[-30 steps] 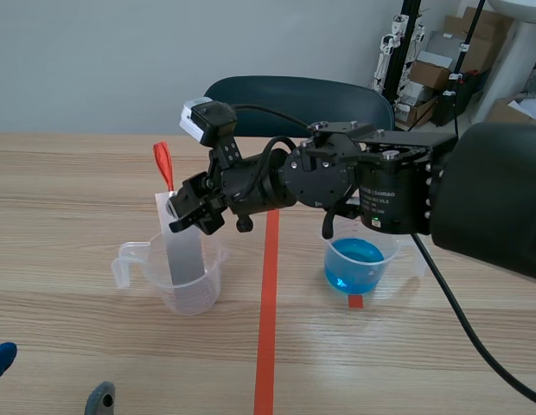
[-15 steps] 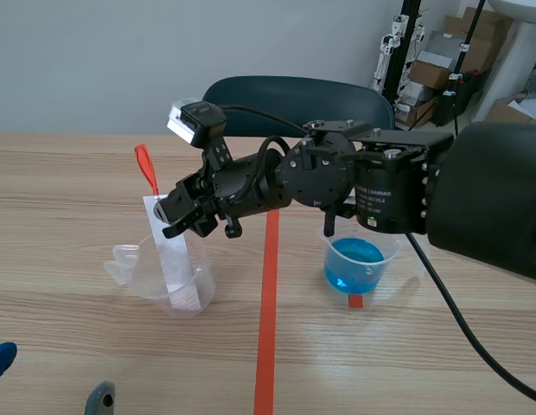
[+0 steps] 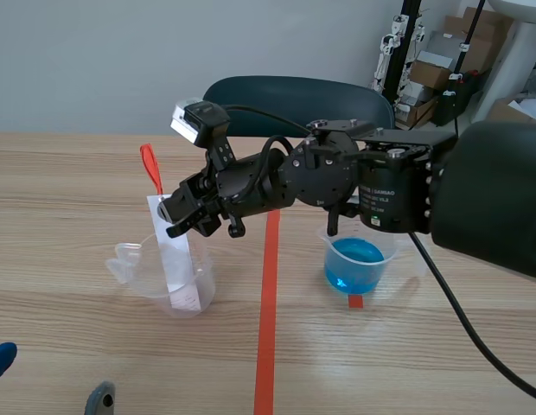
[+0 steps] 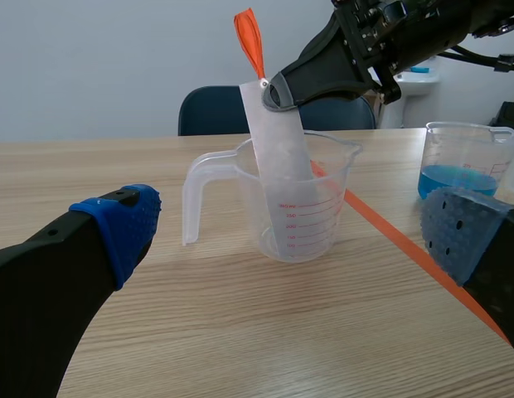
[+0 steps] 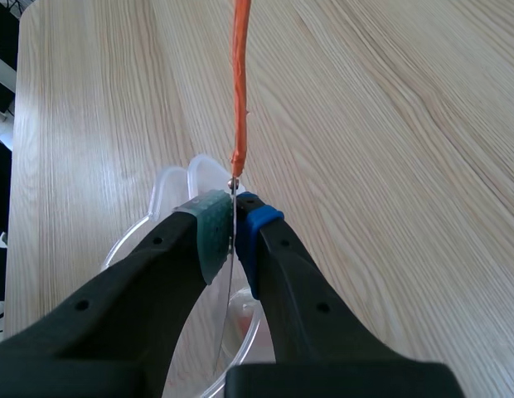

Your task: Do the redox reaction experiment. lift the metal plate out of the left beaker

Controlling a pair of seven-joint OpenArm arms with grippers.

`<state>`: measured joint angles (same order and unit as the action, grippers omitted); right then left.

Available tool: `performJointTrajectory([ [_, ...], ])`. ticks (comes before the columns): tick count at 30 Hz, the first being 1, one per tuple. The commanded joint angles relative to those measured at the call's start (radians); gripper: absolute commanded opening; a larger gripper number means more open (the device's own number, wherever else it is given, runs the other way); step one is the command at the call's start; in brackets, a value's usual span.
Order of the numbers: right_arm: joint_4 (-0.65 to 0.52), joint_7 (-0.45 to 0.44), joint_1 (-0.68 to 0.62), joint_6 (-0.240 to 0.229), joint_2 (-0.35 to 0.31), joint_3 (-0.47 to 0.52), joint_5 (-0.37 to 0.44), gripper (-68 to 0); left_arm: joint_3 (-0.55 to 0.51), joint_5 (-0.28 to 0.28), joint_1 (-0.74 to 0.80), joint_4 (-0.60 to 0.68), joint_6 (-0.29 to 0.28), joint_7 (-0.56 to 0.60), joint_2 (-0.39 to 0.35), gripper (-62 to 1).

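My right gripper (image 3: 177, 216) is clamped on the upper end of the thin, flat, pale grey metal plate (image 3: 175, 259), below its orange tag (image 3: 150, 167). The plate leans inside the clear ribbed plastic left beaker (image 3: 203, 281). My left gripper (image 4: 294, 228) hangs low and near with its fingers spread wide. Right of the tape line (image 3: 268, 303) stands a beaker of blue liquid (image 3: 359, 264).

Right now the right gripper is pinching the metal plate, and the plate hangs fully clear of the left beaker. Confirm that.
Wrong on one point. The right gripper is shut on the metal plate, but the plate is not clear: its lower end stands inside the left beaker, as the left wrist view shows.
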<state>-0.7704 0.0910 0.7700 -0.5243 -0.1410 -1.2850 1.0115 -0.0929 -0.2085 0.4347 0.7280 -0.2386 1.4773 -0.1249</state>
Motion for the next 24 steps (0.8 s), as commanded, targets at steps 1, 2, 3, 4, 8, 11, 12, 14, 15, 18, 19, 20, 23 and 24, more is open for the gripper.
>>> performJointTrajectory([
  [1,-0.014,0.003,0.026,0.000,-0.015,0.001,-0.001,-66.0,-0.008,0.005,0.000,0.008,-0.003,0.015,-0.008,1.4],
  [2,-0.014,0.001,0.026,0.000,-0.019,0.001,-0.001,-66.0,-0.008,0.005,0.000,0.008,-0.003,0.015,-0.008,1.4],
  [3,-0.014,-0.001,0.026,0.000,-0.023,0.001,0.000,-66.0,-0.008,0.005,0.000,0.008,-0.003,0.015,-0.008,1.4],
  [4,-0.014,-0.001,0.026,0.001,-0.026,0.001,0.000,-66.0,-0.008,0.005,0.000,0.008,-0.003,0.015,-0.008,1.4],
  [8,-0.014,-0.012,0.026,0.000,-0.042,0.001,0.003,-66.0,-0.008,0.005,0.000,0.008,-0.003,0.015,-0.009,1.4],
  [11,-0.014,-0.018,0.026,0.000,-0.051,0.001,0.004,-66.0,-0.008,0.005,0.000,0.008,-0.003,0.015,-0.009,1.4],
  [12,-0.014,-0.022,0.026,0.000,-0.055,0.001,0.004,-66.0,-0.008,0.005,0.000,0.008,-0.003,0.015,-0.009,1.4],
  [14,-0.014,-0.032,0.026,0.000,-0.061,0.001,0.004,-66.0,-0.008,0.005,0.000,0.008,-0.003,0.015,-0.009,1.4],
  [15,-0.014,-0.040,0.026,-0.001,-0.064,0.001,0.005,-66.0,-0.008,0.005,0.000,0.008,-0.003,0.015,-0.009,1.4],
  [18,-0.014,-0.067,0.026,-0.029,-0.068,0.001,0.007,-66.0,-0.008,0.005,0.000,0.008,-0.003,0.015,-0.009,1.4],
  [19,-0.014,-0.076,0.026,-0.046,-0.069,0.001,0.007,-66.1,-0.008,0.005,0.000,0.008,-0.003,0.015,-0.009,1.4],
  [20,-0.014,-0.084,0.026,-0.061,-0.069,0.001,0.011,-66.1,-0.008,0.005,0.000,0.008,-0.003,0.015,-0.009,1.4],
  [23,-0.014,-0.092,0.026,-0.087,-0.069,0.001,0.014,-66.1,-0.008,0.005,0.000,0.008,-0.003,0.015,-0.009,1.4],
  [24,-0.014,-0.094,0.025,-0.089,-0.069,0.001,0.014,-66.1,-0.008,0.005,0.000,0.008,-0.003,0.015,-0.009,1.4],
])
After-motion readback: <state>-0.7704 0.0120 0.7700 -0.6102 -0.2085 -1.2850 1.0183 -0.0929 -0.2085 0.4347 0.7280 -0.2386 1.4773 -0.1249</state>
